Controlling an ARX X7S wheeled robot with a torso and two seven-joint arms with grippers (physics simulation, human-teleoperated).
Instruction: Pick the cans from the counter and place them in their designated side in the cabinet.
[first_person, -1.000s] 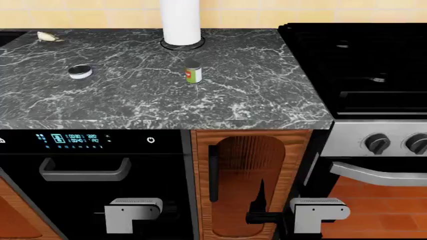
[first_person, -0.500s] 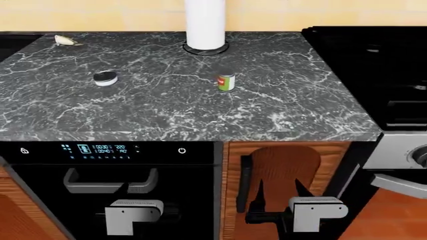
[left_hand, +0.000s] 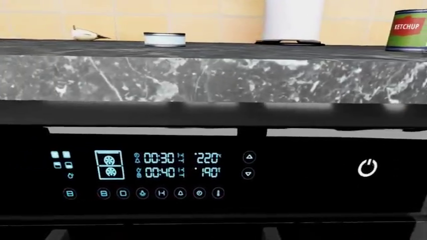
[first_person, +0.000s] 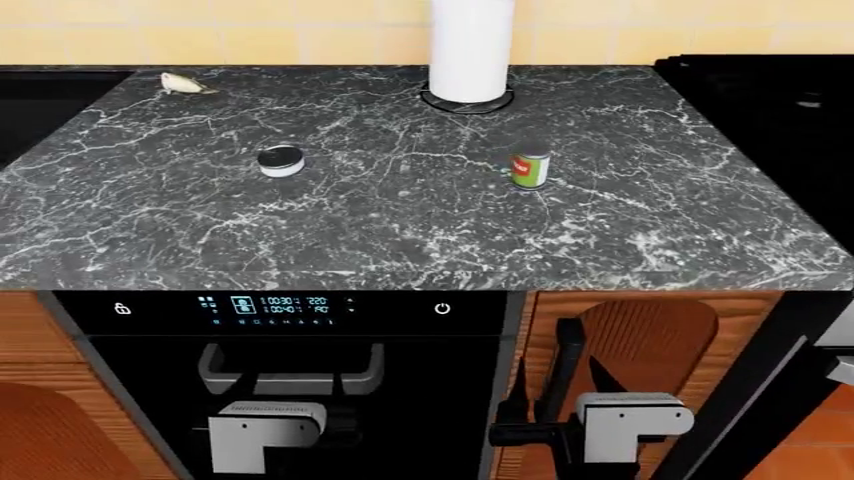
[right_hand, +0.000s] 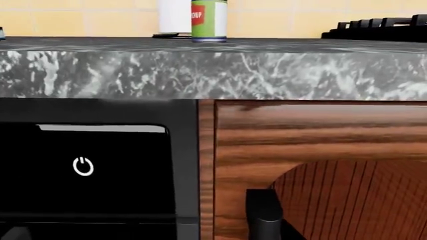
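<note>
Since the earlier frames everything on the desk (first_person: 400, 230) has slid toward the right of the head view, so the oven front now fills the lower middle and the stove sits cut off at the far right. Two cans stand on the black marble desk, well apart from each other and well back from its front edge, with bare marble all around them. One green can (first_person: 531, 167) stands upright right of centre; it has a grey top and a red label that reads KETCHUP in the left wrist view. One squat white can (first_person: 280, 161) with a dark top sits to its left. One paper-towel roll (first_person: 470, 48) stands at the back edge by the tiled wall, and one small pale lump (first_person: 186, 83) lies near the back left corner. Below the front edge, the left hand (first_person: 267, 436) hangs before the oven door (first_person: 287, 400) and the right hand (first_person: 627, 425) before the wooden cabinet door (first_person: 654, 345); both hold nothing, but I cannot tell whether their fingers are spread or closed.
</note>
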